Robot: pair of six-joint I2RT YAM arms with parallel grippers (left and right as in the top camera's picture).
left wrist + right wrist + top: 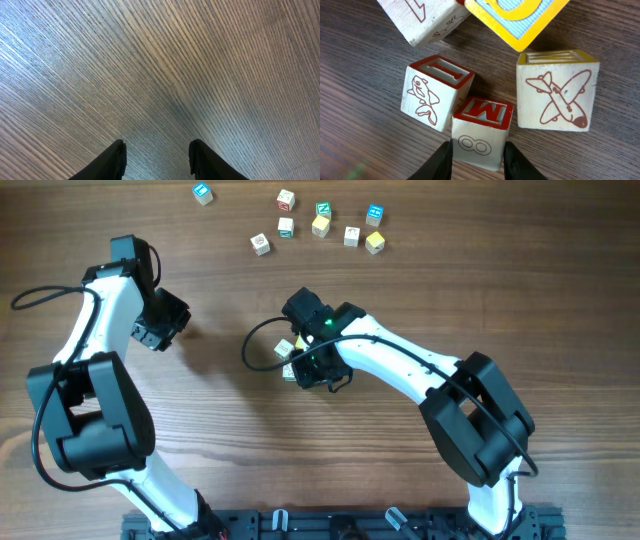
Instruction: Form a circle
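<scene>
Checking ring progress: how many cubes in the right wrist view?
5: M cube between fingers, fish cube left, airplane cube right, white cube, blue-faced cube cropped above. More possibly hidden.

Scattered letter cubes point(321, 225); wooden table point(560, 300)

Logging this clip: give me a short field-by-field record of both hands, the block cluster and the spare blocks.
left hand: open, empty, over bare table
right hand: closed on the M block, a finger on each side
ring: M block, fish block, airplane block, yellow-edged block and white block, set close around a small bare centre
spare blocks: nine, loose at the far side, away from both hands
</scene>
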